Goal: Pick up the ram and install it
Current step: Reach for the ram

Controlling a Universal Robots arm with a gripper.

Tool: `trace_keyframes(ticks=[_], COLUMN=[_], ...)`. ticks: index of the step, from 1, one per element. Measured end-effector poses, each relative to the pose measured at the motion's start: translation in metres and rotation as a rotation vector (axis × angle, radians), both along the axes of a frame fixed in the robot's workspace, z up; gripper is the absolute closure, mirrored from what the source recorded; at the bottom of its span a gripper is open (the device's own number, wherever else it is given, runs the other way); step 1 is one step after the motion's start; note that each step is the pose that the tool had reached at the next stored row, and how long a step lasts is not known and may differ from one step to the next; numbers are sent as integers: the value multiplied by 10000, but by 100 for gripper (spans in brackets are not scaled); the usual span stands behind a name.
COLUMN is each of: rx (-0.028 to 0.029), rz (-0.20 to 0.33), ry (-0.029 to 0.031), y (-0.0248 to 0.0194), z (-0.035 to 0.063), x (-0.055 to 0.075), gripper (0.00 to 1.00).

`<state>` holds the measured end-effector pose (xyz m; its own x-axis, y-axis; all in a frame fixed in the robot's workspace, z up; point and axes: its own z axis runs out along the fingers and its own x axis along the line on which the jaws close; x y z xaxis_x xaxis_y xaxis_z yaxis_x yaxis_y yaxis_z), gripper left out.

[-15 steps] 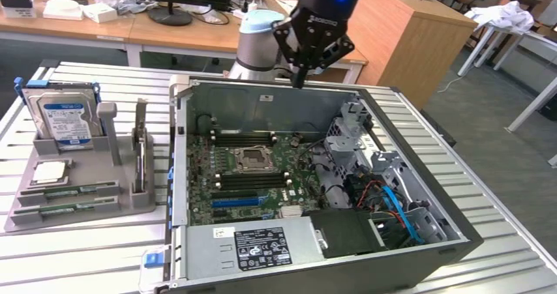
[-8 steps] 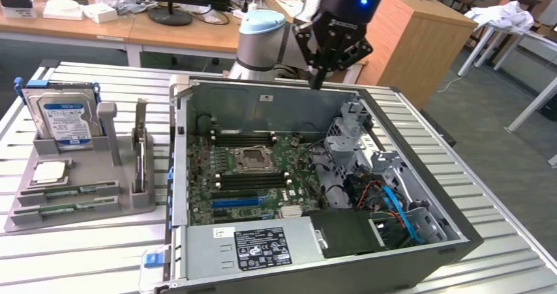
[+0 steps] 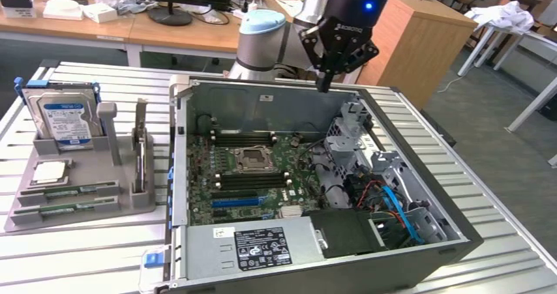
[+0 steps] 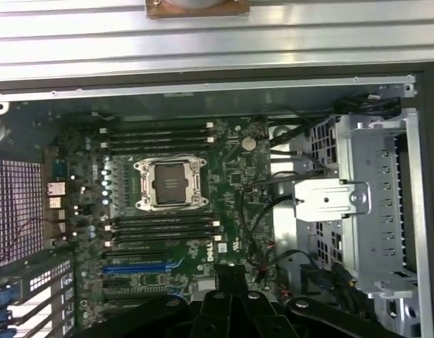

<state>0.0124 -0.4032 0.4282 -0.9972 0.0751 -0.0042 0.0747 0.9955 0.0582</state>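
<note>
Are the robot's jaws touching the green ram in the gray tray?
Apart. The exterior view shows the gripper above the computer case, with the ram lying far off in the tray.

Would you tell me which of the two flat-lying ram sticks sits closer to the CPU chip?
The ram stick directly beside the CPU chip; the second ram stick lies one slot farther away.
</note>
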Motion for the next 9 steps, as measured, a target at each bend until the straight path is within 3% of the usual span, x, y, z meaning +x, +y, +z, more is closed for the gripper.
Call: trace_keyframes(ticks=[9], rx=[2], rz=[0], ry=[-40], y=[-11], z=[-23], x=[-411], gripper=[90])
